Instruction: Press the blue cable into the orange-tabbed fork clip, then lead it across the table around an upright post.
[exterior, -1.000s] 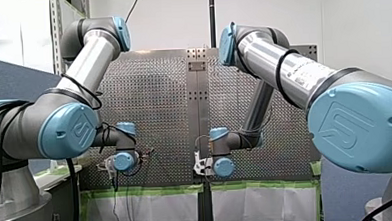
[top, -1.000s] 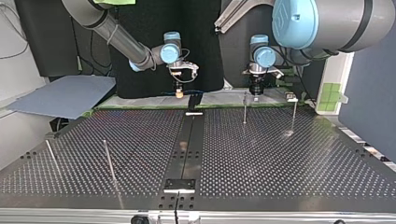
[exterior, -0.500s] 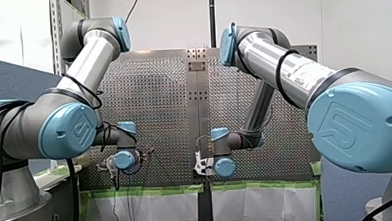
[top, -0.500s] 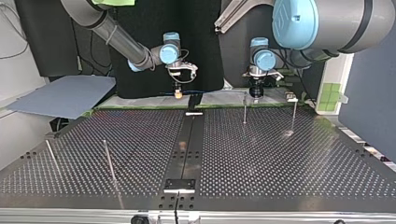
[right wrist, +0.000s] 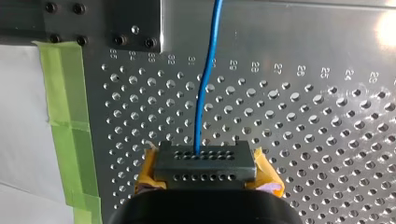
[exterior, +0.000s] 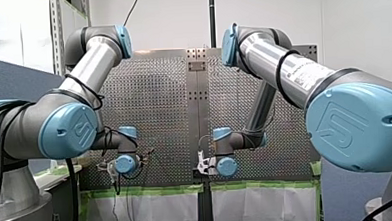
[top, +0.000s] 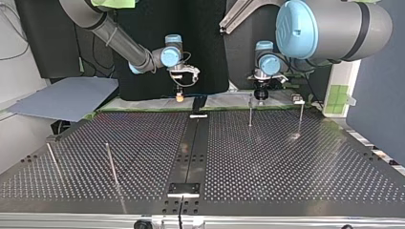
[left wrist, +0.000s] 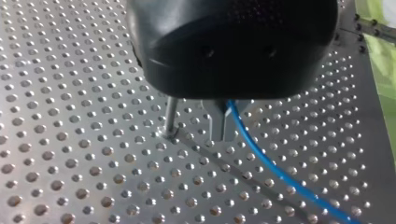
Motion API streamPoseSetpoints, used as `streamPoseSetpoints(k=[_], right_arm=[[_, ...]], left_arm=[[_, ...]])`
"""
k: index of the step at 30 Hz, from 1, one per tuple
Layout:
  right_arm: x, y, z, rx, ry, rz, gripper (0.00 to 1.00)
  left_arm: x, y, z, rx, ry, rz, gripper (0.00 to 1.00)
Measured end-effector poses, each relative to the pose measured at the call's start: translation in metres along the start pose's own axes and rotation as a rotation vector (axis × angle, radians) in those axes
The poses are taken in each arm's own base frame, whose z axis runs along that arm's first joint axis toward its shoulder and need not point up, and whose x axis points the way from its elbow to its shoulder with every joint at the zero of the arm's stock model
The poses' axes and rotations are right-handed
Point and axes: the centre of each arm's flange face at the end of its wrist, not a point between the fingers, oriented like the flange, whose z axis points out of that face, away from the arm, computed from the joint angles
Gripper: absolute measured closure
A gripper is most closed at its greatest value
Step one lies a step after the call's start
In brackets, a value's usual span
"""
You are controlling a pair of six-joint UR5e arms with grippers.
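Note:
In the left wrist view my left gripper [left wrist: 222,136] has its metal fingers shut on the blue cable [left wrist: 280,175], which trails away over the perforated table. A thin upright post [left wrist: 171,114] stands just beside those fingers. In the right wrist view my right gripper [right wrist: 204,151], with yellow pads, is shut on the blue cable [right wrist: 208,70], which runs straight ahead of it. In the top view my right gripper [top: 179,97] hangs at the far edge left of centre, and my left gripper [top: 260,95] hangs right of centre by a post [top: 250,110]. I cannot make out an orange-tabbed clip.
A dark fixture [top: 198,104] stands at the far end of the table's black centre strip. Further posts rise at the top view's right [top: 300,117] and near left [top: 111,164]. Green tape [right wrist: 70,140] lines the table edge beside my right gripper.
My left gripper has sunk a little toward the table by the post. My right gripper has drifted slightly toward the top view's left. Both stay shut.

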Motion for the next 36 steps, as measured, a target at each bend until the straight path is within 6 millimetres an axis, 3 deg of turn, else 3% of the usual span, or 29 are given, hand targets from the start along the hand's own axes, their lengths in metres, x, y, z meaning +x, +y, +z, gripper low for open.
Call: streamPoseSetpoints(k=[17, 19, 21, 22, 24, 28, 30, 32, 33, 34, 35, 36], right_arm=[[0.007, 0.017, 0.014, -0.025, 0.009, 0.007, 1.0], [0.007, 0.017, 0.014, -0.026, 0.008, 0.007, 1.0], [0.007, 0.017, 0.014, -0.026, 0.007, 0.007, 1.0], [0.007, 0.017, 0.014, -0.026, 0.007, 0.007, 1.0], [0.007, 0.017, 0.014, -0.026, 0.007, 0.007, 1.0], [0.007, 0.018, 0.014, -0.026, 0.007, 0.007, 1.0], [0.007, 0.017, 0.014, -0.024, 0.007, 0.007, 1.0], [0.007, 0.017, 0.014, -0.022, 0.007, 0.007, 1.0], [0.007, 0.017, 0.014, -0.021, 0.007, 0.007, 1.0], [0.007, 0.017, 0.014, -0.02, 0.007, 0.007, 1.0], [0.007, 0.017, 0.014, -0.02, 0.007, 0.007, 1.0], [0.007, 0.017, 0.014, -0.02, 0.007, 0.007, 1.0]], left_arm=[[-0.003, 0.007, 0.009, 0.005, -0.008, -0.035, 1.0], [-0.003, 0.007, 0.01, 0.017, -0.005, -0.035, 0.96], [-0.003, 0.006, 0.01, 0.03, -0.001, -0.034, 0.77], [-0.003, 0.006, 0.01, 0.037, 0.001, -0.032, 0.77], [-0.003, 0.006, 0.01, 0.044, 0.002, -0.03, 0.64], [-0.003, 0.006, 0.01, 0.046, 0.006, -0.033, 0.55], [-0.002, 0.007, 0.01, 0.038, 0.007, -0.034, 0.45], [-0.003, 0.008, 0.01, 0.034, 0.008, -0.034, 0.45], [-0.002, 0.008, 0.01, 0.036, 0.009, -0.033, 0.1], [-0.002, 0.008, 0.01, 0.041, 0.012, -0.033, 0.1], [-0.002, 0.008, 0.01, 0.045, 0.014, -0.032, 0.0], [-0.002, 0.008, 0.01, 0.048, 0.018, -0.031, 0.0]])
